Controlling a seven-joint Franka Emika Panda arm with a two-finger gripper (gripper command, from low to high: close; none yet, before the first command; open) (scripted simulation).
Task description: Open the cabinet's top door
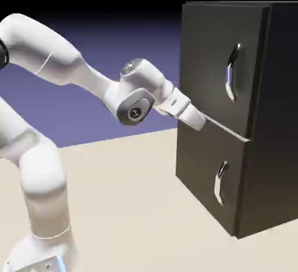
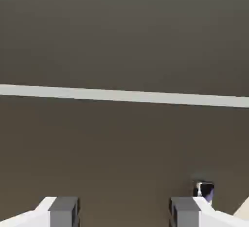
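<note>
At nine o'clock in the exterior view, a white jointed robot arm is seen. Its grey-tipped two-finger gripper, fingertips apart, is held near the pale grey strip on the boxy matte black cabinet. Toward two o'clock, the closed, flat black top door is fitted with a curved silver handle.

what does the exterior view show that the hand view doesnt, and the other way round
Only the exterior view shows the top door's handle, the robot's base and the backdrop. Only the hand view shows the gripper's two grey fingertips, standing apart. Both show the pale strip between the door panels and at least part of the lower handle.
</note>
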